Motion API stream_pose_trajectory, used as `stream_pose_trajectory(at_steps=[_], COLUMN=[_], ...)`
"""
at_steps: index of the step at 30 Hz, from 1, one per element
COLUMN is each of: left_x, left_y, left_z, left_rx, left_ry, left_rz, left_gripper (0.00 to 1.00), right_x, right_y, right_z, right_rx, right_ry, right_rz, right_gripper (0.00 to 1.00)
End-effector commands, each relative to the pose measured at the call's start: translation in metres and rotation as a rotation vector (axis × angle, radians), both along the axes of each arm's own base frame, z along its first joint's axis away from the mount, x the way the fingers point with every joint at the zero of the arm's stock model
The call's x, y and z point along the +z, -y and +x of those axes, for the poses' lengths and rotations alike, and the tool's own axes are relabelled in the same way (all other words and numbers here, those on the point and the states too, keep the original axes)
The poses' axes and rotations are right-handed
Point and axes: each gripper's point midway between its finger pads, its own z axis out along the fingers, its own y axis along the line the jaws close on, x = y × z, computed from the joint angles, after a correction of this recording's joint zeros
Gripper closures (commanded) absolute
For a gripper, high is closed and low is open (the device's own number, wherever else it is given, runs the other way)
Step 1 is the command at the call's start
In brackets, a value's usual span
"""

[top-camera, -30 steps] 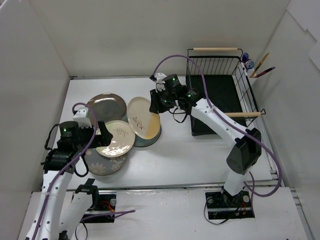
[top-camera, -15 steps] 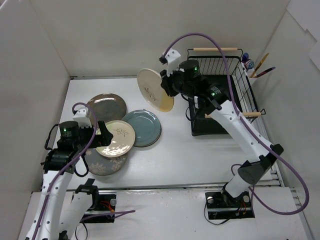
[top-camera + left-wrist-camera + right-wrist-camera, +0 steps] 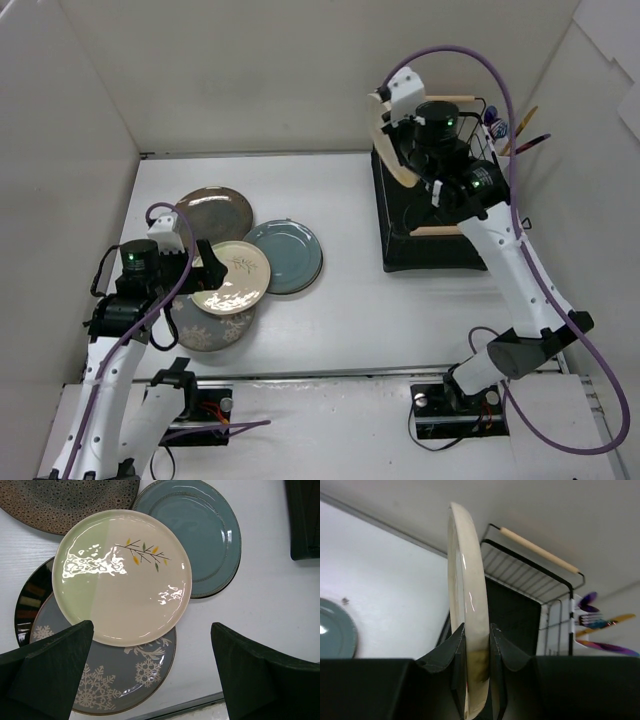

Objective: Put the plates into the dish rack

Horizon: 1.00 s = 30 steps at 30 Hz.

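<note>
Right gripper (image 3: 472, 640): fingers pinched on the rim of a cream plate (image 3: 467, 570), held on edge (near upright) over the far-left corner of the dish rack (image 3: 520, 565).
Left gripper (image 3: 151, 645): jaws spread wide, holding nothing, hovering above the pile.
Pile on table (image 3: 350, 300): leaf plate (image 3: 122, 575) on top, overlapping teal plate (image 3: 200, 535), brown speckled plate (image 3: 65, 500), grey snowflake plate (image 3: 125, 680) and dark plate (image 3: 30, 600).

no readable text, labels, brands, numbers, signs anywhere.
</note>
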Motion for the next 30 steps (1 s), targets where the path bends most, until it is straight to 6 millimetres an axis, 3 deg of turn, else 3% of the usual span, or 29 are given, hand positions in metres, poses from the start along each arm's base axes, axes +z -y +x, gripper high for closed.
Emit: stream_pose_trajectory(at_steps=[1, 5, 11, 21, 24, 25, 30], left_x=[0.022, 0.023, 0.02, 0.002, -0.003, -0.004, -0.007], left_y=[0.003, 0.004, 0.006, 0.01, 0.011, 0.011, 0.011], left_z=[0.014, 0.017, 0.02, 0.026, 0.026, 0.027, 0.029], left_rx=[-0.01, -0.015, -0.028, -0.071, -0.082, -0.083, -0.085], left_ry=[0.081, 0.085, 0.082, 0.056, 0.05, 0.046, 0.033], left_rz=[-0.023, -0.023, -0.022, -0.012, -0.01, -0.009, -0.001], left_gripper=[0.01, 0.01, 0.01, 0.01, 0.01, 0.01, 0.01], right_x=[0.106, 0.106, 0.089, 0.024, 0.012, 0.011, 0.004], right_y=[0.062, 0.104, 0.147, 0.194, 0.199, 0.215, 0.228], right_z=[-0.013, -0.006, 0.001, 0.021, 0.026, 0.025, 0.032], right_rx=[-0.155, -0.246, -0.324, -0.392, -0.394, -0.42, -0.421], right_ry=[0.31, 0.315, 0.286, 0.146, 0.119, 0.118, 0.104], right_rz=[0.139, 0.152, 0.154, 0.11, 0.099, 0.096, 0.07], right_gripper=[1.0, 1.0, 1.0, 1.0, 1.0, 1.0, 1.0])
